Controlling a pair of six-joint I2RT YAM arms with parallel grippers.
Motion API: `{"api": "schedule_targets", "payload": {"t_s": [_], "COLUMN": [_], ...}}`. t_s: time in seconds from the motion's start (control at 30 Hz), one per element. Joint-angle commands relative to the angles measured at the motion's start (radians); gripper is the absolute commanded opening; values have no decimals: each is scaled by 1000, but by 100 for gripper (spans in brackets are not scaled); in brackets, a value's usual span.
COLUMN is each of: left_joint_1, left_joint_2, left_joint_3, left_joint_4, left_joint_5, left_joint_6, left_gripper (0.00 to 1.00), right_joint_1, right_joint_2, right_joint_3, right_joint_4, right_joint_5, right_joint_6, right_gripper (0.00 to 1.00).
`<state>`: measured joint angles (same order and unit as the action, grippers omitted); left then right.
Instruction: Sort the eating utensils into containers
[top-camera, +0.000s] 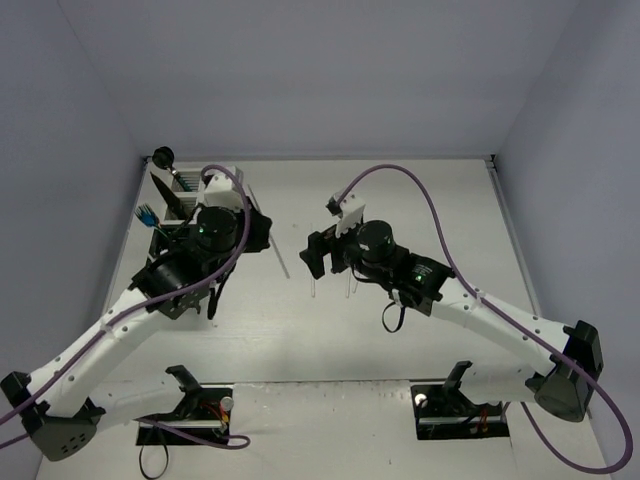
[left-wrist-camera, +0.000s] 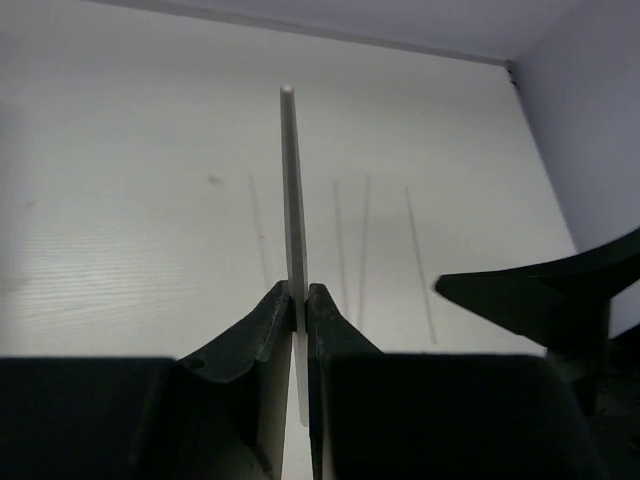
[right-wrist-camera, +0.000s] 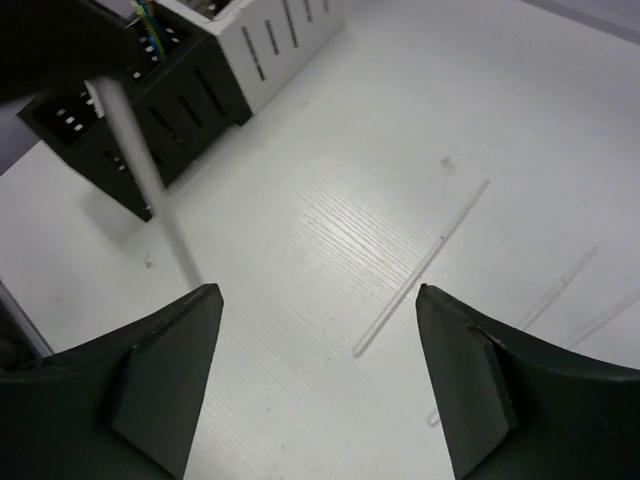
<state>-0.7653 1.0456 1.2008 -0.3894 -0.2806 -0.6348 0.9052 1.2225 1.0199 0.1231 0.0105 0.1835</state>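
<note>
My left gripper (left-wrist-camera: 300, 300) is shut on a thin pale chopstick (left-wrist-camera: 291, 200) that points straight out ahead of its jaws, above the table. From above, that chopstick (top-camera: 278, 258) slants down to the right from the left gripper (top-camera: 262, 232). My right gripper (right-wrist-camera: 318, 330) is open and empty, just right of the held chopstick (right-wrist-camera: 140, 170). Another chopstick (right-wrist-camera: 425, 265) lies flat on the table beyond its fingers. The containers stand at the back left: a white caddy (top-camera: 225, 180) and a black caddy (top-camera: 165, 240), with blue and black utensils standing in them.
More pale chopsticks (right-wrist-camera: 560, 290) lie on the table under the right gripper, seen from above as thin lines (top-camera: 350, 285). The black caddy (right-wrist-camera: 170, 100) and the white caddy (right-wrist-camera: 280, 40) sit to the left of the held chopstick. Grey walls enclose the table.
</note>
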Motion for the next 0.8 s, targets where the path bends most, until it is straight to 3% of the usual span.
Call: {"api": "schedule_targets", "payload": {"t_s": [0.0, 0.13, 0.27, 0.4, 0.57, 0.77], "left_joint_1": [63, 291, 541, 718, 853, 911], "left_joint_2": [-137, -221, -215, -181, -144, -93], "left_joint_3": [25, -14, -43, -101, -163, -218], "left_joint_4": [-96, -125, -121, -56, 56, 126], "left_joint_5": [-281, -265, -114, -1, 56, 78], "left_joint_6": [123, 176, 222, 231, 241, 261], "left_gripper": [0, 0, 0, 0, 0, 0], "right_joint_1": [-30, -148, -239, -266, -293, -343], "right_joint_2": [-67, -73, -70, -54, -37, -33], "right_joint_3": [-58, -116, -171, -196, -219, -240], "right_joint_4": [36, -19, -42, -55, -62, -67], "right_joint_5": [236, 237, 220, 218, 213, 209], "right_joint_6": [56, 118, 156, 154, 147, 155], "right_gripper": [82, 82, 83, 82, 83, 83]}}
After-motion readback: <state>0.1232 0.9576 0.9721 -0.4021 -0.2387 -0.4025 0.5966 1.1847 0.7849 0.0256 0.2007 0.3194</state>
